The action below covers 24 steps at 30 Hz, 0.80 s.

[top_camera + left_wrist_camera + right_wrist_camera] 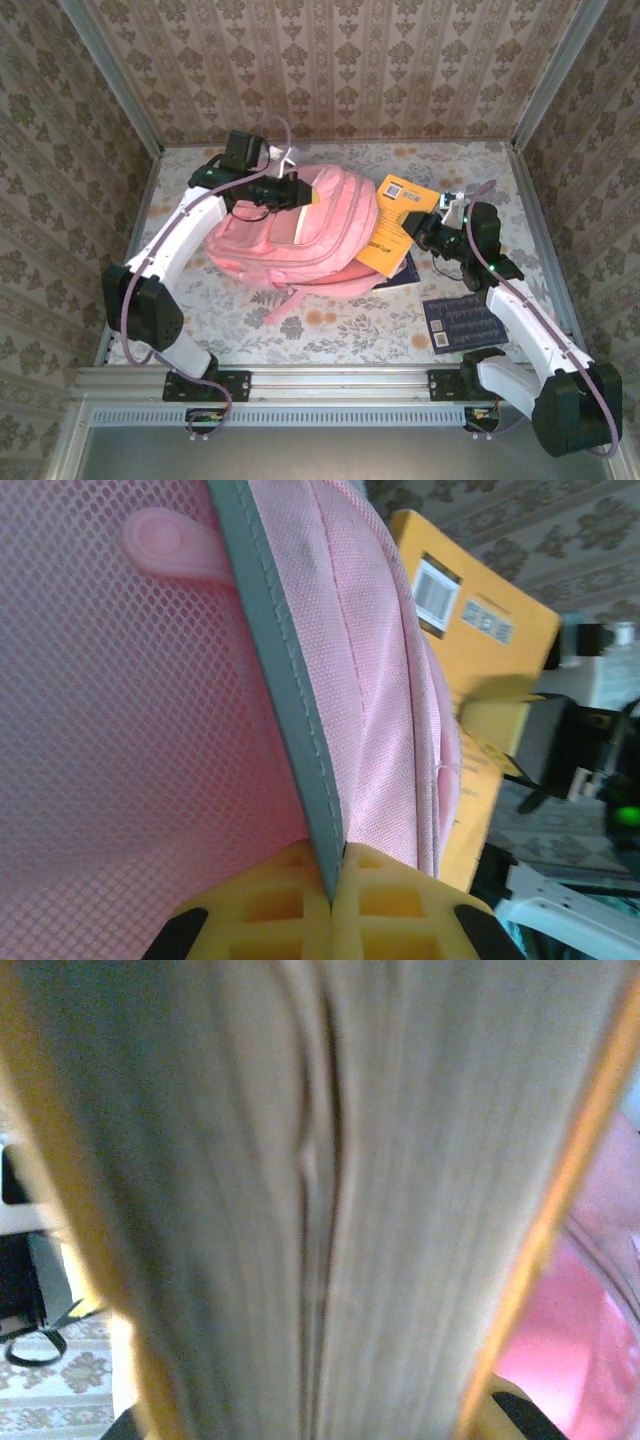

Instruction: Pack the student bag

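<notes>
The bag [290, 240] lies flat at the middle of the table [330, 335], a big, soft, rounded mound of pink fabric. Curved zip seams cross it, and a strap [285, 300] trails toward the lower edge of the top view.

The left jaws are shut on a strip of trim on the bag's upper face. In the left wrist view, the yellow gridded pads [280, 905] meet at bottom centre and pinch a smooth grey stitched strip [290, 700]. Left of the strip is open pink mesh [120, 740], with a rounded rubbery tab [165, 540] at the upper left. Right of it is tightly woven pink cloth.

The right jaws are clamped across a thin orange book [395, 225] just right of centre in the top view. The book is tilted, and its lower left corner overlaps the bag's right side. Its cover is glossy and carries a white barcode label [435, 592]. In the right wrist view, the pages [330, 1200] run top to bottom as blurred pale streaks between narrow orange cover edges, with the bag at the lower right.

A flat blue book [462, 322] rests on the floral table cover at the lower right, apart from the bag.
</notes>
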Each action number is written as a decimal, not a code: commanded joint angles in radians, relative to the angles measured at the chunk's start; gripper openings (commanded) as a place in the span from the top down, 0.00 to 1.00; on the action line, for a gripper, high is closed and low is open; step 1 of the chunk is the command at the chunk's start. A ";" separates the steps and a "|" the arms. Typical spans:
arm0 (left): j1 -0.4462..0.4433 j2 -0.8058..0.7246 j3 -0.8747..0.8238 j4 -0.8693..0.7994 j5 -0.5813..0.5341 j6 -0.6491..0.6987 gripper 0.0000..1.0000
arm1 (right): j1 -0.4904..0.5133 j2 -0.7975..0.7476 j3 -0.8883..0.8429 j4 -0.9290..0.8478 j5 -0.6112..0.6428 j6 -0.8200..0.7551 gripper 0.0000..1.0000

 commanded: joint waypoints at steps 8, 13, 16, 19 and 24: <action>0.074 -0.108 0.011 0.179 0.236 -0.091 1.00 | 0.102 0.179 0.018 0.345 -0.062 0.239 1.00; 0.075 -0.102 0.026 0.194 0.280 -0.091 1.00 | 0.216 0.288 0.080 0.400 -0.006 0.234 1.00; 0.077 -0.099 0.035 0.188 0.295 -0.079 1.00 | 0.257 0.381 0.119 0.474 0.016 0.260 1.00; 0.077 -0.092 0.041 0.189 0.311 -0.080 1.00 | 0.292 0.504 0.162 0.588 0.027 0.313 1.00; 0.078 -0.085 0.041 0.203 0.315 -0.089 1.00 | 0.372 0.678 0.290 0.625 0.065 0.329 1.00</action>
